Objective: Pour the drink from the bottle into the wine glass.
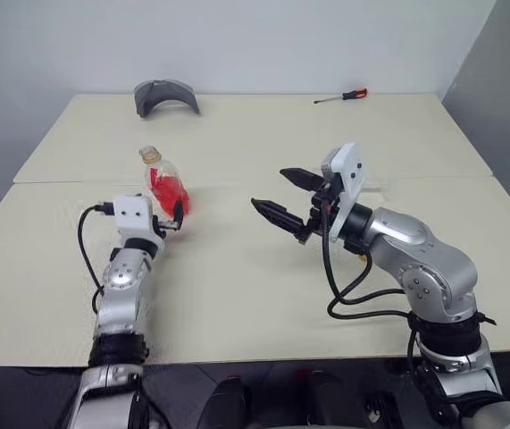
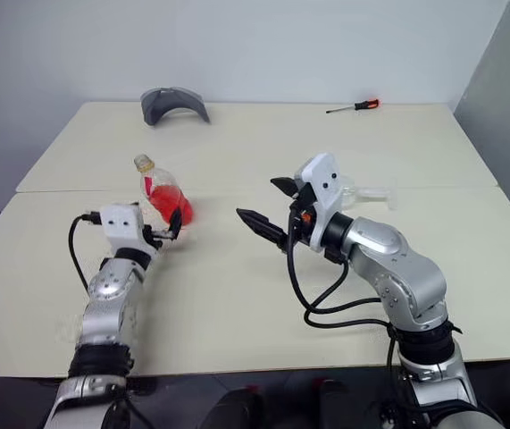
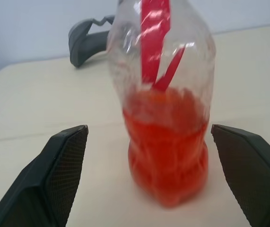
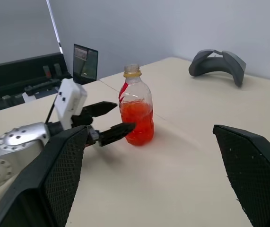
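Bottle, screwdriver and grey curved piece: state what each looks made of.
Bottle: thin clear plastic, probably; glossy ribbed wall, with the red drink showing through.
Screwdriver: thin metal-looking shaft and a red handle, likely plastic or rubber; too small to say more.
Grey curved piece: matte, moulded-looking arch, perhaps plastic or foam; the look leaves it open.

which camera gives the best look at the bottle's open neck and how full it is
The right wrist view: the bottle stands whole there, uncapped neck ring on top, red drink filling its lower half, beside the open left gripper. The left wrist view crops off the neck. The head views show it small and partly behind that gripper.
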Robot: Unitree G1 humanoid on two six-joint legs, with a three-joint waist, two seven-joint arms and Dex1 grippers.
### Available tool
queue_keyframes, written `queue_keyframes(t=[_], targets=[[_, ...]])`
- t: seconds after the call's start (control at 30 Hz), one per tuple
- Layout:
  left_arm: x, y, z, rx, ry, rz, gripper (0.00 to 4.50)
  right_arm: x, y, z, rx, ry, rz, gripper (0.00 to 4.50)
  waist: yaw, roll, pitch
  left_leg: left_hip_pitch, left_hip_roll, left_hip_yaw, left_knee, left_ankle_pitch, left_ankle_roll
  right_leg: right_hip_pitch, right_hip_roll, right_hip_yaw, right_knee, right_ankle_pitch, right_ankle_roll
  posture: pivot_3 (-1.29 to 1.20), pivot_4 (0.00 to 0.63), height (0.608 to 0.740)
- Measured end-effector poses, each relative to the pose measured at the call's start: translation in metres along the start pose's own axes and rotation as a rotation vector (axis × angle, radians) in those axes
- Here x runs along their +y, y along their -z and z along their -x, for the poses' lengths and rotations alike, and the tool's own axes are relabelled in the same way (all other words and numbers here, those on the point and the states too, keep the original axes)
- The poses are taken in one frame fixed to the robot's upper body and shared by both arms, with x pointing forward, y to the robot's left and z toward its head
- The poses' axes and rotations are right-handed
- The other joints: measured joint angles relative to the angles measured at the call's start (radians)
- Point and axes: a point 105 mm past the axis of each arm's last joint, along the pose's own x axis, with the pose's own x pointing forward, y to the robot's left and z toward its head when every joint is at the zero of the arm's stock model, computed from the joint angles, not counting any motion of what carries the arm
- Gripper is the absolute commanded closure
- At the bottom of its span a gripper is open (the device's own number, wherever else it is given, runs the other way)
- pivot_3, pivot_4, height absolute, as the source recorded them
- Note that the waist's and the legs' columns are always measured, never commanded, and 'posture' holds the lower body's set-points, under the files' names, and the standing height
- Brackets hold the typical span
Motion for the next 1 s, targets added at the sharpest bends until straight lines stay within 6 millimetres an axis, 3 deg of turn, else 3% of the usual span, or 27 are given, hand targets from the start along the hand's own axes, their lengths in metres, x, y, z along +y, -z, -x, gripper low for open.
queue_keyframes(t=[0.1,0.27,0.43,0.6,0.8,1.0], targets=[[-0.001,0.002,0.009,0.03,0.011,0.002,0.02,-0.001,0.002,0.001,0.006,0.006,-0.004,0.0,0.002,0.0,0.0,0.0,0.0,0.0,0.0,-0.001,0.001,0.001,0.0,0.0,0.0,0.0,0.0,0.0,0.15,0.74],[-0.017,-0.015,0.03,0.044,0.184,0.005,0.02,-0.012,0.018,0.018,0.074,0.069,0.02,0.0,0.005,0.0,0.0,0.0,0.0,0.0,0.0,-0.001,0.001,0.001,0.0,0.0,-0.001,0.0,0.0,0.0,0.15,0.74],[-0.07,-0.052,0.067,0.045,0.647,0.016,0.02,-0.055,0.044,0.068,0.26,0.29,0.22,0.0,0.006,0.0,0.0,0.001,0.0,0.001,0.0,-0.001,0.002,0.003,0.0,0.001,-0.002,0.0,0.0,0.0,0.15,0.74],[-0.099,-0.061,0.097,0.067,0.941,0.008,0.02,-0.102,0.041,0.106,0.392,0.498,0.503,0.0,0.0,0.001,0.0,0.004,0.003,0.003,-0.002,-0.001,0.002,0.003,0.003,0.001,-0.001,-0.001,-0.001,0.0,0.15,0.74],[-0.114,-0.079,0.09,-0.016,1.064,-0.039,0.02,-0.123,0.056,0.11,0.54,0.509,0.828,0.0,0.002,0.001,0.0,0.004,0.003,0.004,-0.002,-0.001,0.001,0.004,0.003,0.002,-0.001,-0.001,-0.001,0.0,0.15,0.74],[-0.118,-0.072,0.07,-0.02,1.056,-0.033,0.02,-0.145,0.066,0.091,0.599,0.467,1.114,0.0,0.0,0.001,0.0,0.003,0.003,0.005,-0.002,0.0,0.0,0.003,0.003,0.003,-0.001,-0.001,-0.002,0.0,0.15,0.74]])
